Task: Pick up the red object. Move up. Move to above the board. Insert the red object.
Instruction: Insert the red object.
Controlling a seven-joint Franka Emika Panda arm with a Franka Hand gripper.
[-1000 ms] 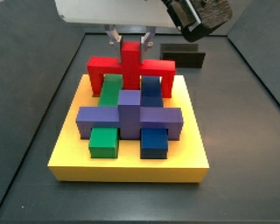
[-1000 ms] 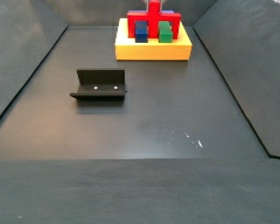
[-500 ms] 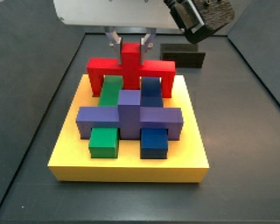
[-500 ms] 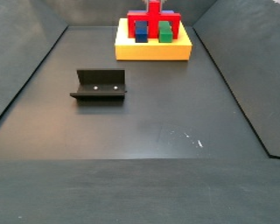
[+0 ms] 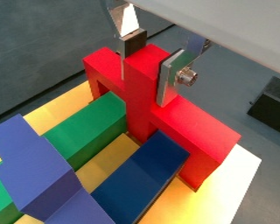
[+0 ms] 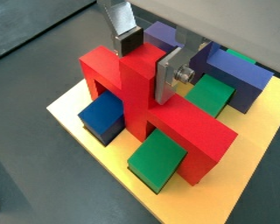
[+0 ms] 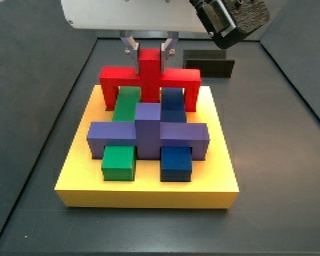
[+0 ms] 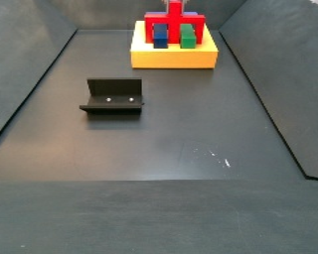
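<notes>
The red object (image 7: 116,76) stands upright on the far edge of the yellow board (image 7: 149,192), its two legs down in the board and its bar spanning a green block (image 7: 127,98) and a blue block (image 7: 171,100). My gripper (image 7: 149,45) hangs straight above it, its fingers shut on either side of the short upright stub. Both wrist views show the red object (image 5: 184,122) (image 6: 184,131) with the silver fingers (image 5: 171,77) (image 6: 168,74) pressed to the top of the stub. In a side view the board (image 8: 175,60) sits far back.
A purple cross-shaped block (image 7: 152,135) fills the board's middle, with a green block (image 7: 117,161) and a blue block (image 7: 176,163) in front. The dark fixture (image 8: 112,96) stands on the floor away from the board. Dark tray walls (image 8: 29,94) bound the floor.
</notes>
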